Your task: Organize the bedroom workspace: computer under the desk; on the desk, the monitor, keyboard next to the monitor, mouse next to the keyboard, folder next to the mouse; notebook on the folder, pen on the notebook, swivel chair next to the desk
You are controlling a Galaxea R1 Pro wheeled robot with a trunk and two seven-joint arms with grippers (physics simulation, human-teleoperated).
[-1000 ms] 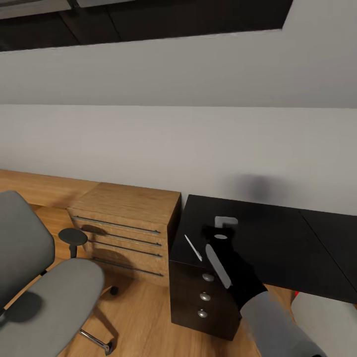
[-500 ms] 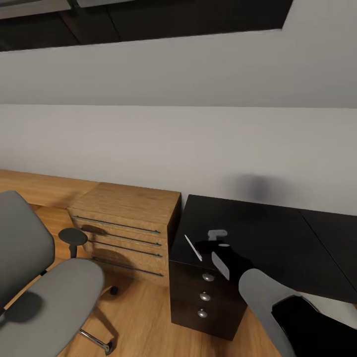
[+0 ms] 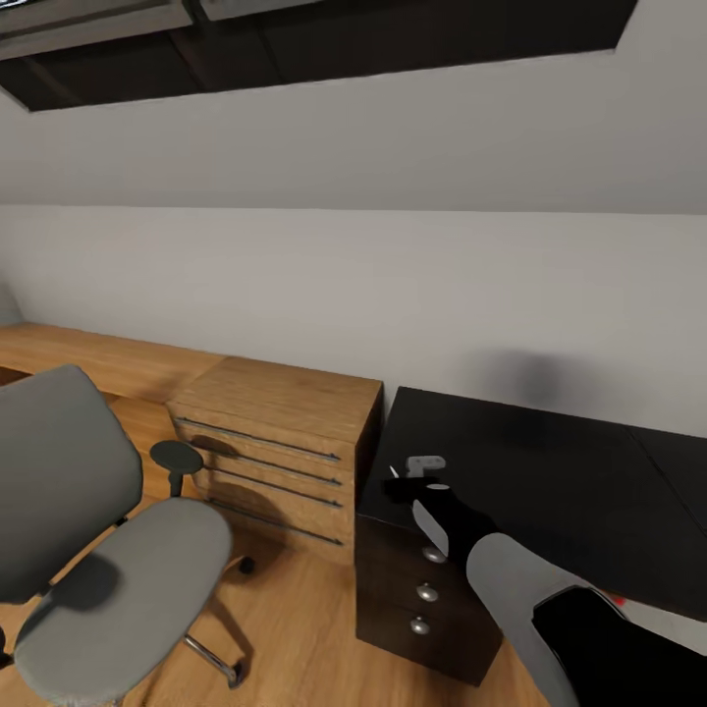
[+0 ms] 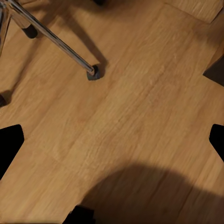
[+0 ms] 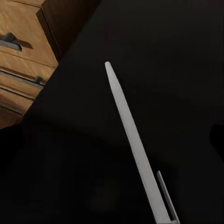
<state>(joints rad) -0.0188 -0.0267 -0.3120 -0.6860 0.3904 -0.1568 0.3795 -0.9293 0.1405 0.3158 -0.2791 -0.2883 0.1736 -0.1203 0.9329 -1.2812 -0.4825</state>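
The right gripper (image 3: 412,481) hangs over the near-left corner of the desk (image 3: 550,471), above its dark drawers, and the right wrist view looks straight down on the pen (image 5: 133,140), a slim white stick lying flat on the glossy black top. In that view its long axis runs from about 11 o'clock, where the tapered tip points toward the low wood cabinet (image 3: 285,432), down to 5 o'clock, where the clip end passes out at the gripper's side. In the head view the pen is hidden behind the wrist, with at most a pale sliver at the gripper's 10 o'clock. Whether the jaws are spread or closed I cannot tell: the fingers do not show clearly in either view. The right arm is plainly the nearer one; the left wrist view looks at wooden floor (image 4: 140,107) with a chrome leg and caster of the swivel chair (image 3: 108,550), which stands empty-seated at 8 o'clock from the desk corner. To my mind the coming move turns on closing across the pen's thin width, not along its length.
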